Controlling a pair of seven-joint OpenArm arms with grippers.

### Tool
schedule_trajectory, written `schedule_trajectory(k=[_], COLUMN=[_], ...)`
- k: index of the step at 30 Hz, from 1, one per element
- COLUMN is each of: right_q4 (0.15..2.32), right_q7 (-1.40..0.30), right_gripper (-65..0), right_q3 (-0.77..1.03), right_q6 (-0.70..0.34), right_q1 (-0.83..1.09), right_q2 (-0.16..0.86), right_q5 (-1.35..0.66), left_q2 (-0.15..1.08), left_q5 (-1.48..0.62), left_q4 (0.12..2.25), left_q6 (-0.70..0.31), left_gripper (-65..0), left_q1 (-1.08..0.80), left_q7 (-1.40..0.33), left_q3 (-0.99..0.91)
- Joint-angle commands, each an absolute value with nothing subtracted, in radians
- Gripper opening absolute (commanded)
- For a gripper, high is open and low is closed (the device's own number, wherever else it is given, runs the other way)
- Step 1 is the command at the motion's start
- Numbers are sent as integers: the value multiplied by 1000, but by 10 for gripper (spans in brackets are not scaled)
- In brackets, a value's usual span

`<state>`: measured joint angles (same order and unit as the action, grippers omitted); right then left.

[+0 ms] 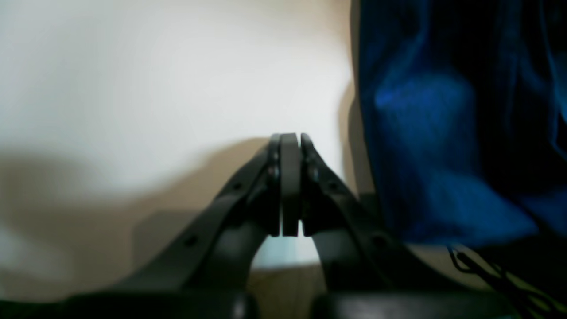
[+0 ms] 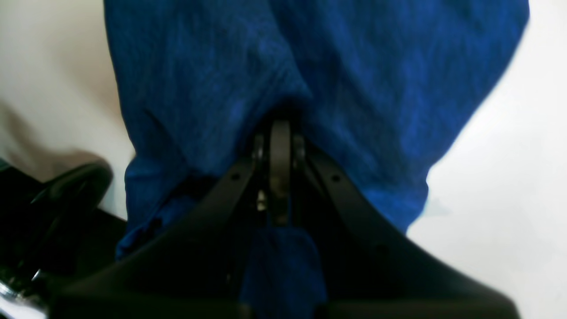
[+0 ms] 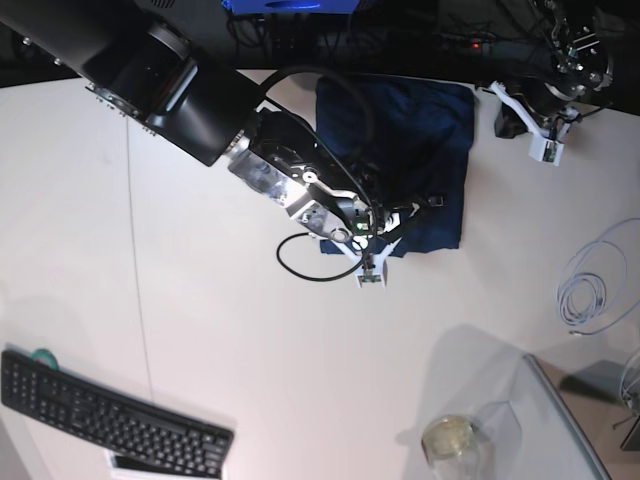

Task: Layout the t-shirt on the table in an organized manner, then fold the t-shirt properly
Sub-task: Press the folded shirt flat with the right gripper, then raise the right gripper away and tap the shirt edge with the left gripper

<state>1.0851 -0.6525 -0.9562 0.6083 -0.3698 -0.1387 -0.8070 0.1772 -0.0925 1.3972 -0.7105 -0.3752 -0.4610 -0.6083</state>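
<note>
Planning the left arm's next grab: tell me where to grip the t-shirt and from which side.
Grip the t-shirt at its free far corner beside the left gripper, coming in from that side. The right gripper is already shut on the middle of the shirt, and that corner lies flat and unobstructed on the table.

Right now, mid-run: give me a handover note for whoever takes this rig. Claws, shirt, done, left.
Right claw: shut on the middle of the t-shirt.
Left claw: shut, holding nothing, off the shirt's far right corner.
T-shirt: on the white table near its far edge, a compact, roughly rectangular shape, so it looks at least partly folded. Wrinkles remain.
Also on the table: keyboard at the near left, coiled cable at the right.
Left: release the right claw, check the fold is neat, finish any remaining fold.
</note>
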Motion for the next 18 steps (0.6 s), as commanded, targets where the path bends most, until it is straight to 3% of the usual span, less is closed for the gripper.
schedule_trajectory(k=[1, 6, 13, 18], right_q4=[1096, 1098, 1098, 1182], right_q7=[-627, -576, -490, -470], right_gripper=[-650, -650, -650, -650], right_q3=[-952, -952, -957, -990], right_q6=[605, 596, 412, 208], right_q1=[-394, -403, -420, -421], right_q2=[-150, -157, -157, -156], right_q5=[-806, -819, -958, -1089], left_q2=[202, 217, 232, 225], left_q5=[-101, -99, -99, -105], left_q4=[1432, 1508, 1600, 1650], left_q6=[-698, -698, -698, -698], left_gripper=[-650, -650, -650, -650], left_q1=[-390, -446, -503, -495], left_q7=[-443, -450, -450, -452], left_q3=[-661, -885, -1098, -1109])
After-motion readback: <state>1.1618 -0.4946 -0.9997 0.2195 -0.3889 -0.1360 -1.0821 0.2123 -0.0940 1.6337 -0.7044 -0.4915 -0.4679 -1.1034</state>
